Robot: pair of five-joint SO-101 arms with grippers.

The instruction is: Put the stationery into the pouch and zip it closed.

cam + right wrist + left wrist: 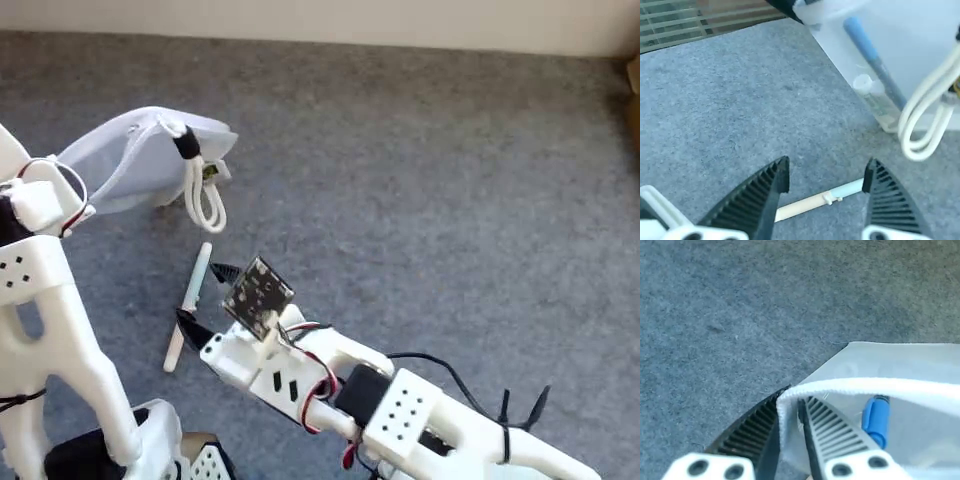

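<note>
While clamped tight on the cloth rim of the pouch (140, 160), hold it raised and mouth-open over the far left corner of the desk (450, 200): so much for the left jaws. Already inside, seen through the thin wall: a blue pen (872, 55) and a pale, clear-bodied item (872, 95), too indistinct to name. Dangling from the pouch's end, a white cord loop (205, 200). Out on the desk, toward its near left corner, one white pen (188, 305), lying flat. Moving well above that pen and spread wide apart, the right jaws, not touching it as far as can be told. Judged partway done. Leaves the white pen to lift and drop in, then the zip to draw closed.
</note>
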